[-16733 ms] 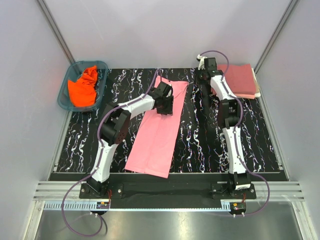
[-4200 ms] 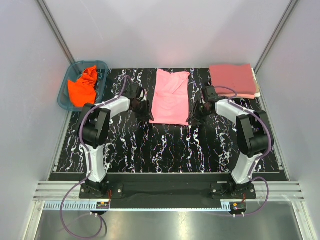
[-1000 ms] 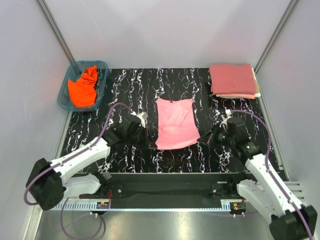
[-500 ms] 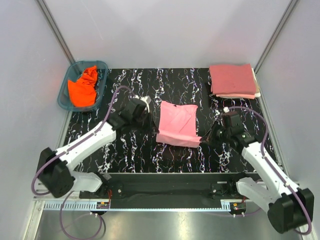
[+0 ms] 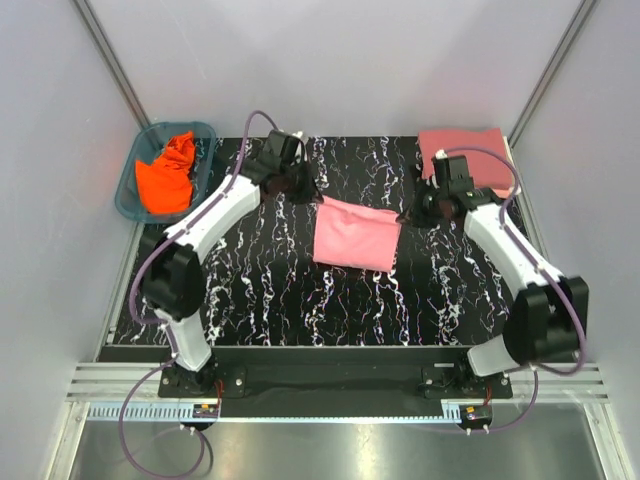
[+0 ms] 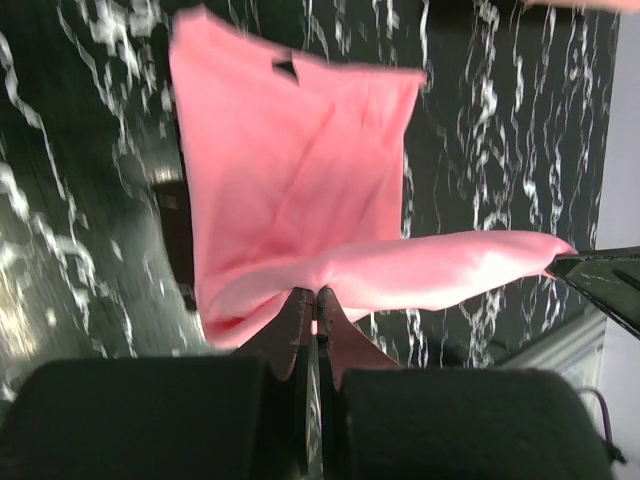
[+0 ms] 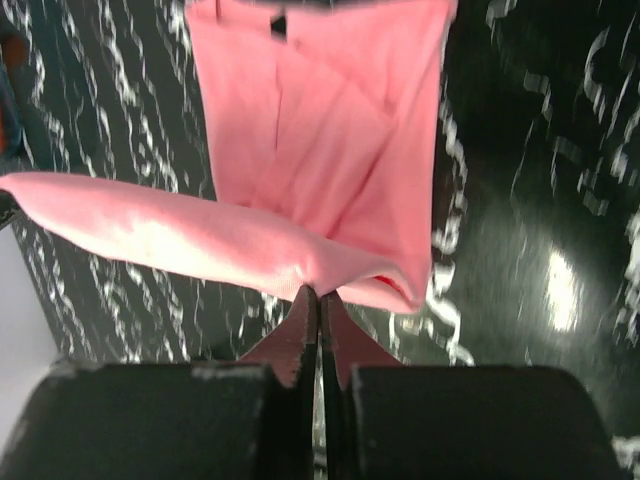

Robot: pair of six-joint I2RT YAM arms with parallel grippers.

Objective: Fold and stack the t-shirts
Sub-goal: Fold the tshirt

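Here the light pink t-shirt (image 5: 355,233) is hanging doubled over mid-table, smooth; the left gripper (image 6: 313,300) and right gripper (image 7: 318,297) are each pinching a corner, jaws closed tight on cloth. A black white-veined mat (image 5: 260,290) is lying beneath, pale walls (image 5: 330,70) enclosing.

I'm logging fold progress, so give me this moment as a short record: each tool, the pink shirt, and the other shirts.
left tool: shut on the light pink t-shirt, one end of its raised edge
right tool: shut on the other end
light pink t-shirt: held edge raised above the part lying on the black marbled mat
orange t-shirt: crumpled in teal basket, far left
rose-red t-shirt: folded, far right corner
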